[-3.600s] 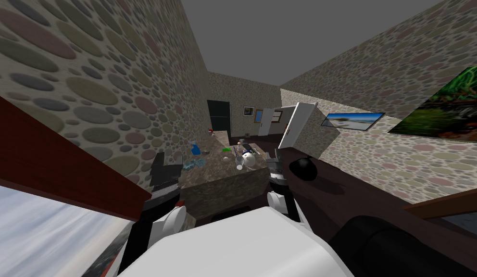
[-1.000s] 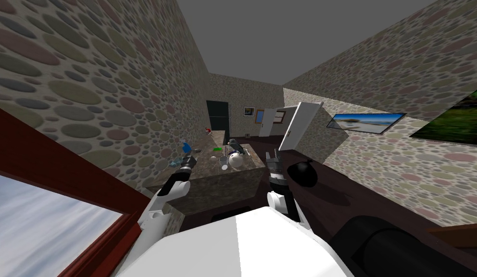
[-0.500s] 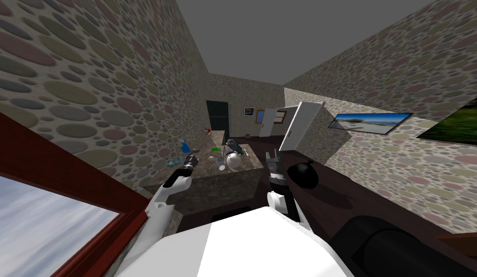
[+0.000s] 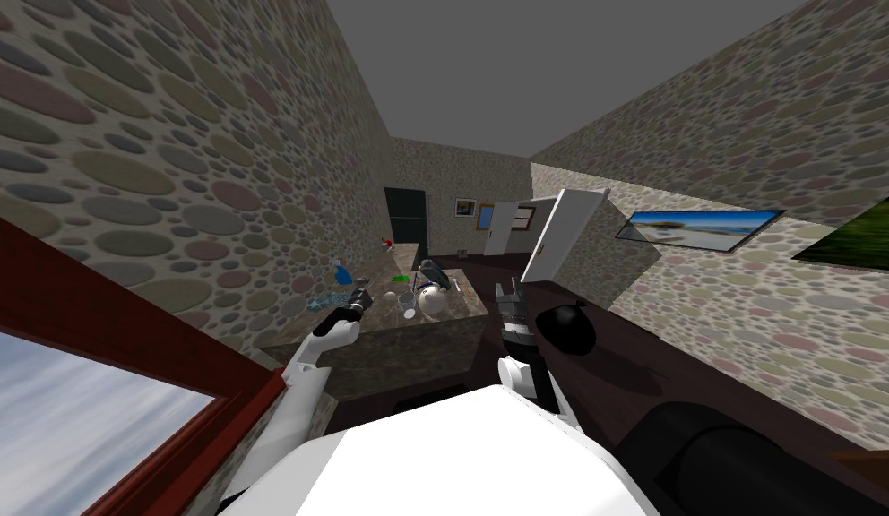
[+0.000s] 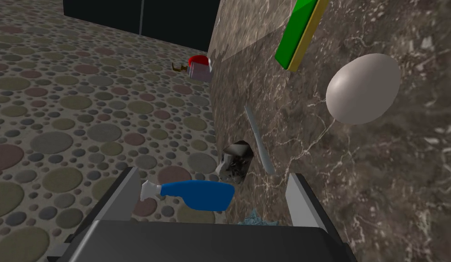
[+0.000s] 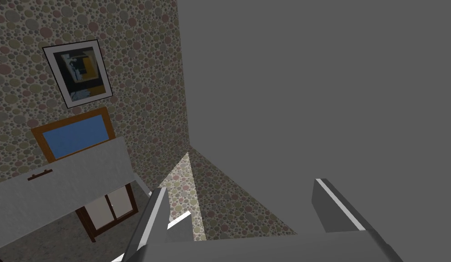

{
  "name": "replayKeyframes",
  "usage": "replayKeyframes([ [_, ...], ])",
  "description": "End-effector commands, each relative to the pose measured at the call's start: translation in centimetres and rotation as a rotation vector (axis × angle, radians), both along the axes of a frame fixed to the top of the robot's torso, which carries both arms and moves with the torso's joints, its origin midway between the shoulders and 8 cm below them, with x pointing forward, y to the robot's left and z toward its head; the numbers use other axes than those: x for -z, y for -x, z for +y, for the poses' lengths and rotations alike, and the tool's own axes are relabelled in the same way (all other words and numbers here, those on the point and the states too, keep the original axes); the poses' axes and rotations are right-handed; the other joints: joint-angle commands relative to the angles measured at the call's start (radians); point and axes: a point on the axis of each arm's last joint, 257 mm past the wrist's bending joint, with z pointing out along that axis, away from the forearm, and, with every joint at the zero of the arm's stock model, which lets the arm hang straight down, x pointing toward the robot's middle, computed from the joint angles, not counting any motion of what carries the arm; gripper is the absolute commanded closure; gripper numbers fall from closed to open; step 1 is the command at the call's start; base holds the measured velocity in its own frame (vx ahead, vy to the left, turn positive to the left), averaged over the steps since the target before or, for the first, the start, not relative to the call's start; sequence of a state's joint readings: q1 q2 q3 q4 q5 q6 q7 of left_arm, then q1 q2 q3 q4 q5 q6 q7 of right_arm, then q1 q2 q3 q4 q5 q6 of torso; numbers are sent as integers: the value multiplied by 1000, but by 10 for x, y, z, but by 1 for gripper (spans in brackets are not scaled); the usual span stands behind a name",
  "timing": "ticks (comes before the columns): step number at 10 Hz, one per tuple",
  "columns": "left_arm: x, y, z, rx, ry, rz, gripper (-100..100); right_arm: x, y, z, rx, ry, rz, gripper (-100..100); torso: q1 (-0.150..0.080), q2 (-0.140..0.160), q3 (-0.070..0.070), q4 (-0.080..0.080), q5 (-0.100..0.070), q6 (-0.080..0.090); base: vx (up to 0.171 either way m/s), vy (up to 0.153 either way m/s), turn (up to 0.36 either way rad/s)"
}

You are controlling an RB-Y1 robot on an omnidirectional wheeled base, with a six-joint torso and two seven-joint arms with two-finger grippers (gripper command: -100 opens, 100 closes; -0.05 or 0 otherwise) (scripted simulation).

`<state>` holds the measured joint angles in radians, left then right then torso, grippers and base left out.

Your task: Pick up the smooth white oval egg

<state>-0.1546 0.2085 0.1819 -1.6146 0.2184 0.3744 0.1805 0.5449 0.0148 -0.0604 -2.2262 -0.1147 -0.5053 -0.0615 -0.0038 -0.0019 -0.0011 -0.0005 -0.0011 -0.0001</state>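
The egg (image 5: 363,88) is a smooth pale oval lying on the brown marbled counter (image 5: 393,191). My left gripper (image 5: 215,200) hovers open over the counter's wall-side part, and the egg sits ahead of it, outside the gap, past one fingertip. In the head view the left gripper (image 4: 360,300) reaches out over the counter (image 4: 407,345). My right gripper (image 4: 510,300) is held upright beside the counter's right end, and in the right wrist view the right gripper (image 6: 243,209) is open and holds nothing.
A blue spray bottle (image 5: 197,195) lies just ahead of the left fingers. A green and yellow sponge (image 5: 299,34), a thin grey bar (image 5: 258,138) and a red item (image 5: 199,68) lie further on. A big white round thing (image 4: 433,303) and a black ball (image 4: 565,327) are to the right.
My left arm has stretched forward over the counter toward the clutter. The right arm has stayed put. The head view has shifted slightly.
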Motion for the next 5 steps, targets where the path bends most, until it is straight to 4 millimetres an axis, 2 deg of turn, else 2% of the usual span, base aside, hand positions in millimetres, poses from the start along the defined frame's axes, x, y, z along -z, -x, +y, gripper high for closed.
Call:
replayKeyframes([
  [1, 9, -3, 1, 1, 13, 42, -100, 0, 0, 0, 0, 0, 0, 0, 0, 0, 0, 0, 0, 0, 14, -55, 16],
  [2, 15, -11, 2, 2, 29, 76, -100, 0, 0, 0, 0, 0, 0, 0, 1, 0, 0, 0, 0, 0, 14, -76, 35],
  [5, 31, -15, 2, 3, 48, 148, -100, 0, 0, 0, 0, 0, 0, 0, 1, 0, 0, 0, 0, 0, 19, -55, 20],
])
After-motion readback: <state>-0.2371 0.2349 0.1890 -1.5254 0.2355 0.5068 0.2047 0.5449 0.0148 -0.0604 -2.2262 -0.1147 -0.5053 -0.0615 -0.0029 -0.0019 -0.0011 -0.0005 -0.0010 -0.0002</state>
